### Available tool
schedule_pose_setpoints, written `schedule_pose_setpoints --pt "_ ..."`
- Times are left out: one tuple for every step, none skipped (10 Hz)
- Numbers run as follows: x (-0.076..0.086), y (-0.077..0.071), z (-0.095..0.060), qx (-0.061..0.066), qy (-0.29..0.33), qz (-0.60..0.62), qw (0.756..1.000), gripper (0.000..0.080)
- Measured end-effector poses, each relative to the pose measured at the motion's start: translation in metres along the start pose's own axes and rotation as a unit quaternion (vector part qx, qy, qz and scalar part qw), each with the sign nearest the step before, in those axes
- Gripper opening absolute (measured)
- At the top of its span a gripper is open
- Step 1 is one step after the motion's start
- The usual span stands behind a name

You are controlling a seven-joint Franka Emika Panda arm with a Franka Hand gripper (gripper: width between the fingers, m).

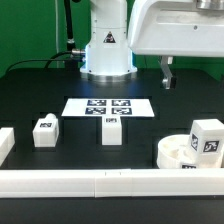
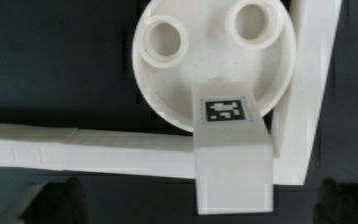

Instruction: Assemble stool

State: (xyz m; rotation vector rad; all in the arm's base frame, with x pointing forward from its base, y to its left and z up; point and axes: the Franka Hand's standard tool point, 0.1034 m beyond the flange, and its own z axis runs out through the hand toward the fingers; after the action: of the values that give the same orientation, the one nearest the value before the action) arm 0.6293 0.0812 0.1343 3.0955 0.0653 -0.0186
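Observation:
The round white seat (image 1: 178, 153) lies in the corner on the exterior view's right, and one white leg (image 1: 207, 138) stands upright on it, tag facing out. Two more tagged legs (image 1: 45, 132) (image 1: 112, 130) stand apart on the black table. My gripper (image 1: 170, 76) hangs high above the seat. In the wrist view the seat (image 2: 202, 60) shows two round holes, and the leg (image 2: 229, 165) rises from it toward the camera. My gripper (image 2: 202, 205) is open: its dark fingers (image 2: 60, 200) stand wide on either side of the leg's top, not touching it.
The marker board (image 1: 110, 106) lies flat in the middle of the table in front of the robot base (image 1: 107, 55). Long white border bars (image 1: 90, 182) run along the front edge and the right side; they meet at the seat's corner (image 2: 297, 130).

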Motion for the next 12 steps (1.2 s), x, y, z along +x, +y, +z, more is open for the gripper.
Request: schedule_pose_setpoints --pt "-0.005 0.003 0.0 0.0 0.003 -0.006 1.0 0.0649" --pt "-0.025 0.012 0.001 0.0 0.002 -0.014 1.0 0.0649" --pt "-0.044 0.025 0.006 -0.001 0.003 -0.042 0.999 0.0649" --pt "-0.06 0.046 0.017 -0.003 0.012 -0.066 0.998 0.0649" --pt "-0.071 0.064 0.027 -0.007 0.012 -0.068 0.998 0.0649" --pt "-0.066 0.054 0.023 -0.005 0.011 -0.065 0.998 0.0649" --pt "-0.065 0.052 0.023 -0.005 0.013 -0.071 0.997 0.0649" --pt "-0.065 0.053 0.023 -0.005 0.013 -0.07 0.997 0.0649" --pt "-0.065 0.053 0.023 -0.005 0.013 -0.07 0.997 0.0649" --pt "-0.068 0.057 0.027 -0.006 0.012 -0.079 0.997 0.0649" --pt "-0.079 0.077 0.04 -0.009 0.008 -0.093 0.996 0.0649" --pt "-0.087 0.095 0.051 -0.013 0.005 -0.099 0.995 0.0649"
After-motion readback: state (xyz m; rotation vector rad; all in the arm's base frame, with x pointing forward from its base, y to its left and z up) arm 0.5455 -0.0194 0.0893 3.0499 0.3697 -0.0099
